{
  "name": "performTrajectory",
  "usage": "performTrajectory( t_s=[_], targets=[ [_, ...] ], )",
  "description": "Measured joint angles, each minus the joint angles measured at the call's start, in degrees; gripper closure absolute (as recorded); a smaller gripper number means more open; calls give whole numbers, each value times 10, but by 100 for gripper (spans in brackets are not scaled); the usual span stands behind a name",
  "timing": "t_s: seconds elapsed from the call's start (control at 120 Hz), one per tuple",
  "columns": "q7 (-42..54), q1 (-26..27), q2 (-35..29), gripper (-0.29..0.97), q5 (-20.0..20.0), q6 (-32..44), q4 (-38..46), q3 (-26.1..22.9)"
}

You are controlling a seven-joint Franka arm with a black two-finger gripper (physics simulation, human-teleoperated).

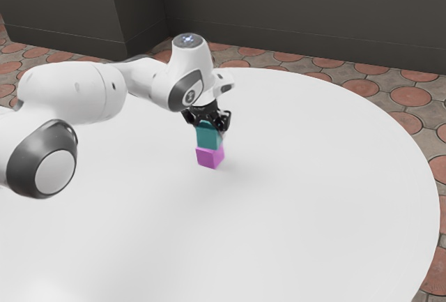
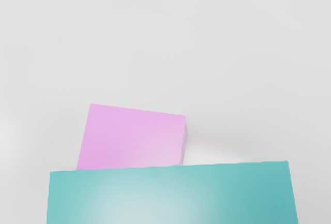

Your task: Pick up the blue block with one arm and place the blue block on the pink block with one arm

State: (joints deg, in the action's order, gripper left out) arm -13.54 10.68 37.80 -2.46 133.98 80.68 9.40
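A teal-blue block sits between the black fingers of my gripper, which is shut on it. Directly under it stands the pink block on the white round table. In the exterior view the blue block's underside looks level with the pink block's top; I cannot tell whether they touch. In the wrist view the blue block lies large just under my hand, and the pink block shows beyond it, partly covered by it.
The table's rim curves round at the exterior view's right, with a brick-patterned floor beyond. My white arm spans the exterior view's left side. Dark walls stand behind.
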Motion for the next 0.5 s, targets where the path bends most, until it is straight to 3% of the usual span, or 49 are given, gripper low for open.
performTrajectory(
  t_s=[0.158, 0.308, 0.5],
  targets=[
    [4, -9, 1, 38, -8, 90, 17, -3],
    [25, -14, -17, 38, -4, 122, 57, -6],
    [101, -14, -33, 38, 84, 92, 70, -6]
  ],
)
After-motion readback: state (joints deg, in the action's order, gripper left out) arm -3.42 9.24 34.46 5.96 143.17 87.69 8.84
